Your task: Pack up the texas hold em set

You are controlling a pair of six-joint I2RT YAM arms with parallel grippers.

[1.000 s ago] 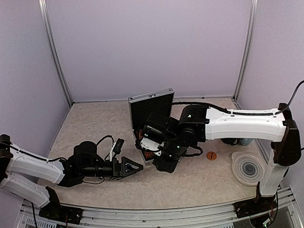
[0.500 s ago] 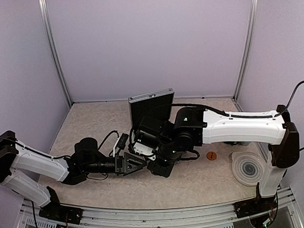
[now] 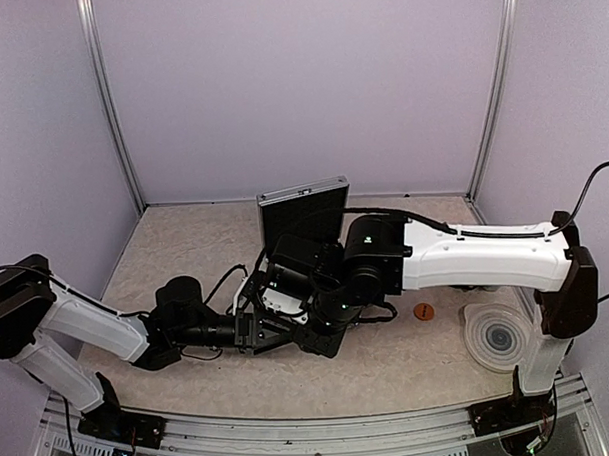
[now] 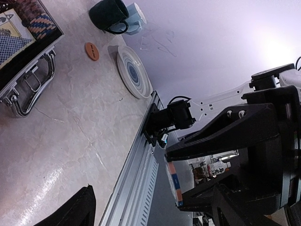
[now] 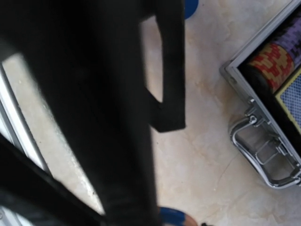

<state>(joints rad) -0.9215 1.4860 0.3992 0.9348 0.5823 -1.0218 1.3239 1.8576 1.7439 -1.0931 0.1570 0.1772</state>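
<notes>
Beige marbled bench between lilac walls, metal rail along near edge. Open silver case mid-bench toward far edge, lid upright. Left pincer spread wide; right pincer overlapped, grip impossible to tell. Orange button lettering illegible.

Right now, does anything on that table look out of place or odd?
Yes: a small orange disc lies loose on the table, apart from the open silver case and near the round grey coaster. Chips and cards sit in the case, so it looks left out.
</notes>
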